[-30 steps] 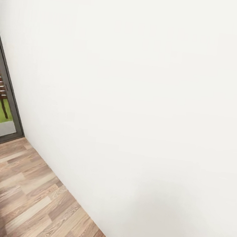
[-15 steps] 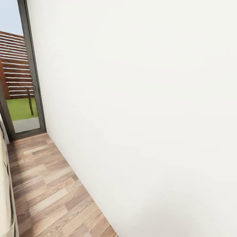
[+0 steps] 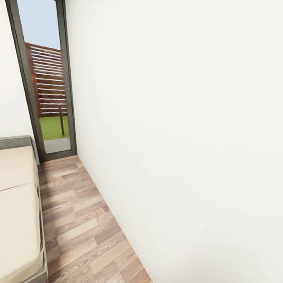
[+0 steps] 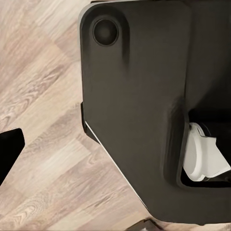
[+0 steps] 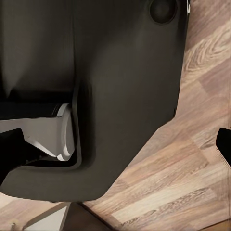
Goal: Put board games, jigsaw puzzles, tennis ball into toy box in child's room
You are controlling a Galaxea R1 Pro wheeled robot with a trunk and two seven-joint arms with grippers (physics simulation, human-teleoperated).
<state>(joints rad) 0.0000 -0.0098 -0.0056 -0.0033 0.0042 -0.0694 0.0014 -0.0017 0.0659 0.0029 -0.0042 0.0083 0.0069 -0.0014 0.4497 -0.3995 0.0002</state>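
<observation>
dark grey robot base seen from above, over wood-plank floor. round recess near one corner of the shell. white curved part set in a cut-out at the shell's edge. black fingertip of the right end effector at the frame's edge, over bare planks; grip state not discernible.

Open floor runs between bed and wall.
</observation>
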